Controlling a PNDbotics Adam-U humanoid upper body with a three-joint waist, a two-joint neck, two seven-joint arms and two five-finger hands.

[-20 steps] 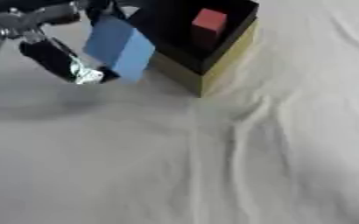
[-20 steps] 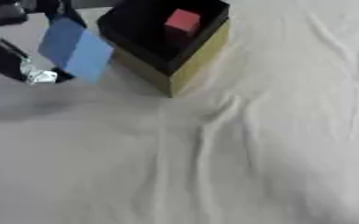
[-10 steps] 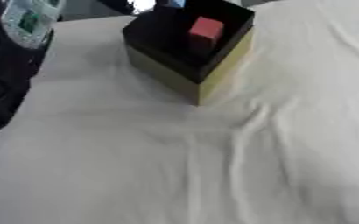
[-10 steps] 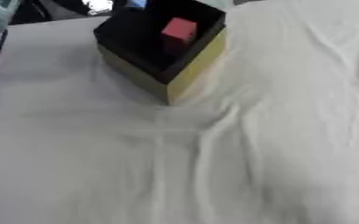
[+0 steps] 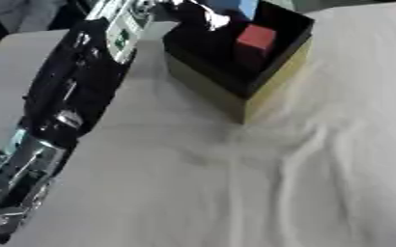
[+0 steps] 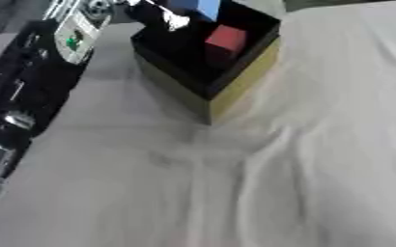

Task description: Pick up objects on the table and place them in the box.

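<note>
left hand point(image 5: 203, 15) blurred, blue block point(image 6: 196, 6) cut off at top edge

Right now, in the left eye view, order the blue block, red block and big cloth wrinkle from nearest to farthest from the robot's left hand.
1. Blue block: right beside the left hand, at the top edge.
2. Red block: inside the box, lower right of the hand.
3. Cloth wrinkle: well below the box.

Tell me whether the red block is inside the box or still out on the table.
Inside. The red block sits within the black interior of the box, below its rim, with the walls around it.
</note>
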